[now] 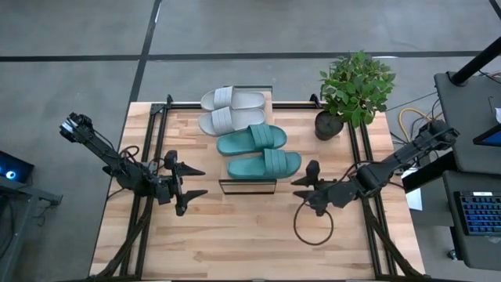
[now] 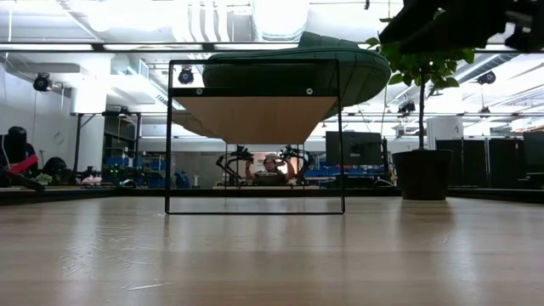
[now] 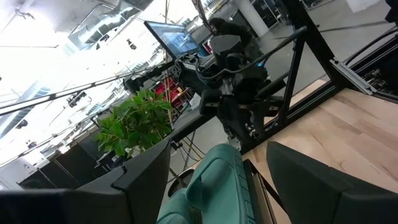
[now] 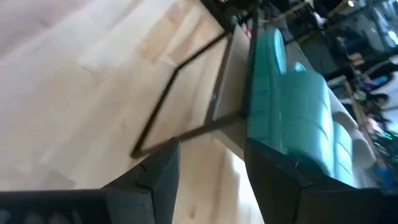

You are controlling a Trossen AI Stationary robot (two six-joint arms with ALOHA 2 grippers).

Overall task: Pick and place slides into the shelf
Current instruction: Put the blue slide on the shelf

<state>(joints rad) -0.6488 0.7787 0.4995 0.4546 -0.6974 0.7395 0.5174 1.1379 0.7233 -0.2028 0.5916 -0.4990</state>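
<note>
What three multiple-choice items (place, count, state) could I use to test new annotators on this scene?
1. Where is the plant?
A. Table's far right corner
B. Between the arms
C. On the shelf

2. How many teal slides lie on the shelf?
A. None
B. Two
C. Four

3. How is the left tool?
A. Shut on a slide
B. Open, empty
C. Out of view

Key: A, the pot stands right of the slides; B, two teal beside two white; B, its fingers are spread with nothing between them.

High cam overhead, low cam table-level; both see shelf [image 1: 247, 186].
</note>
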